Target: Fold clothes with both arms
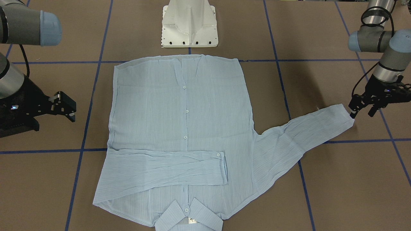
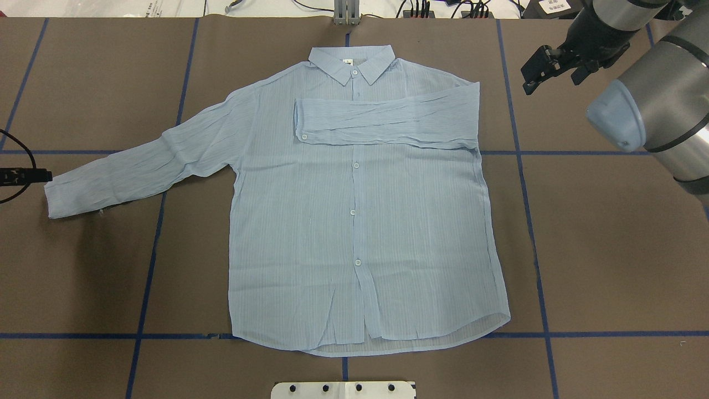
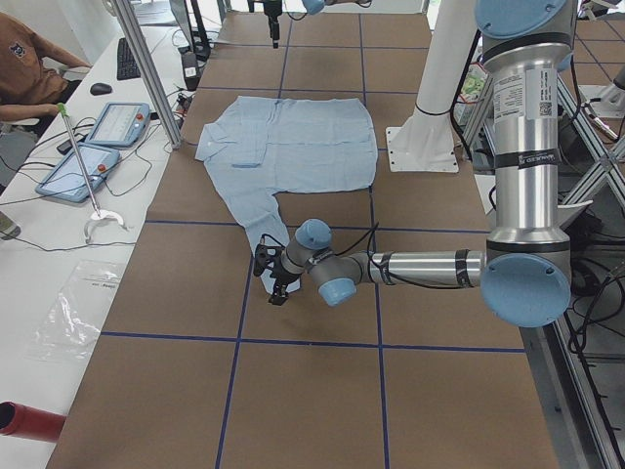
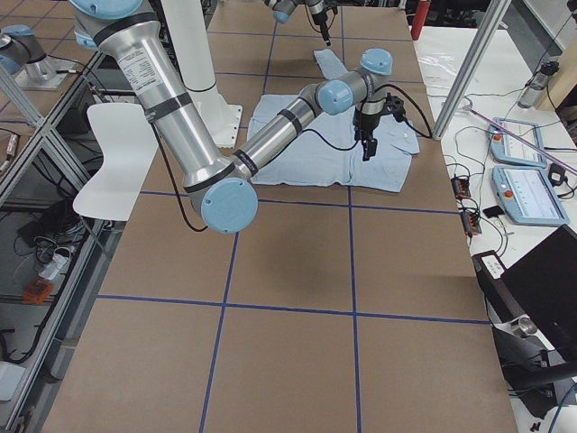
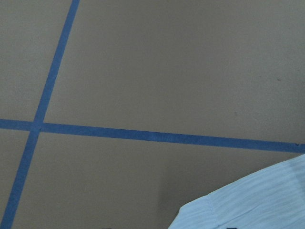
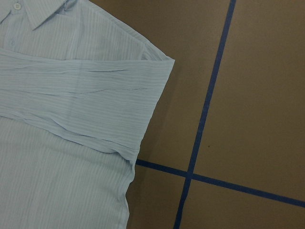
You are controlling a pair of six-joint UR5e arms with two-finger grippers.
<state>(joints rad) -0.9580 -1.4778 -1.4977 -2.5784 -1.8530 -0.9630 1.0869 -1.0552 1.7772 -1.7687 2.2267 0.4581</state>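
The light blue striped shirt [image 1: 179, 112] [image 2: 360, 221] lies flat on the brown table, buttons up, collar at the far side from the robot. One sleeve [image 2: 388, 119] is folded across the chest. The other sleeve [image 2: 138, 166] stretches out toward my left gripper [image 1: 362, 113], which is open and low, right at the cuff edge [image 5: 248, 205]. My right gripper [image 2: 551, 84] is open and empty, above the table just beside the shoulder with the folded sleeve [image 6: 62, 119].
The white pedestal base [image 1: 189, 25] stands at the shirt's hem side. Blue tape lines [image 2: 532, 221] cross the table. Control tablets [image 3: 98, 147] and a seated person [image 3: 29, 68] are beyond the far edge.
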